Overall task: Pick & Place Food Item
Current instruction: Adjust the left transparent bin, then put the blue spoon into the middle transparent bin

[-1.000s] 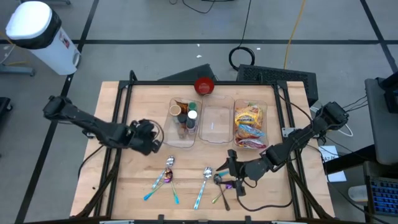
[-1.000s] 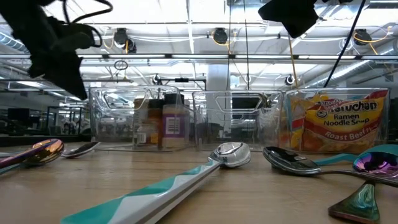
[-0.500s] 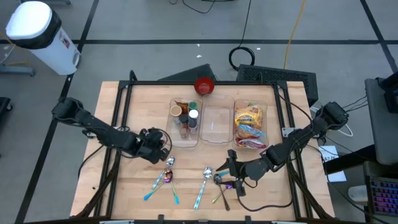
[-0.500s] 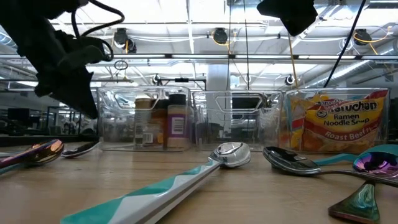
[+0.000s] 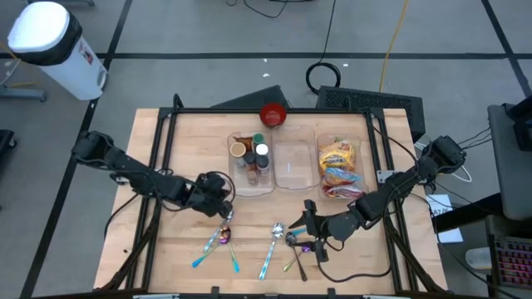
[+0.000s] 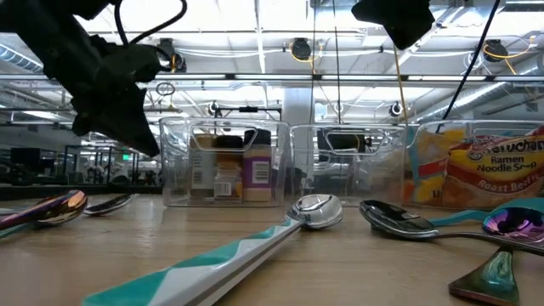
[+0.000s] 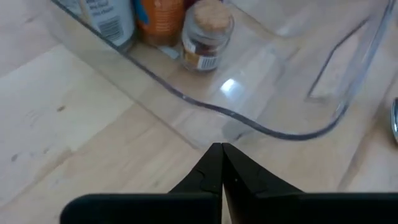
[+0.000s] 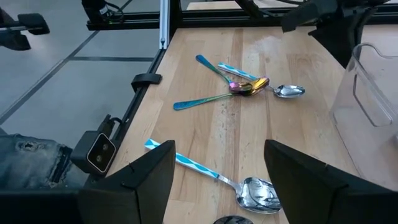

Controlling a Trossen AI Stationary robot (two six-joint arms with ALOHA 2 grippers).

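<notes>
Three clear bins stand side by side on the table. The left bin holds spice jars (image 5: 252,159), the right bin holds ramen packets (image 5: 336,166), and the middle bin is empty. My left gripper (image 5: 223,198) is shut, with its tips at the left bin's near left corner; it also shows in the low view (image 6: 136,136). My right gripper (image 5: 308,218) is open and empty, above the spoons (image 5: 276,234) near the table's front edge. My left gripper meets the left bin's near wall at its left corner (image 7: 231,133) with its shut fingertips (image 7: 219,155). The fingers come slanting from the table's far left side. The bins stay flat on the table.
A red bowl (image 5: 273,115) stands behind the bins. Several spoons lie near the front: three close to my left gripper, a blue-and-white one (image 8: 205,173) and dark ones (image 5: 298,245) under my right gripper. A black frame (image 5: 166,124) borders the table.
My left gripper has moved toward the table's right and near edges, staying shut, up to the left bin's near left corner. The bins, with their jars and ramen packets, have slid along the table toward the right edge.
</notes>
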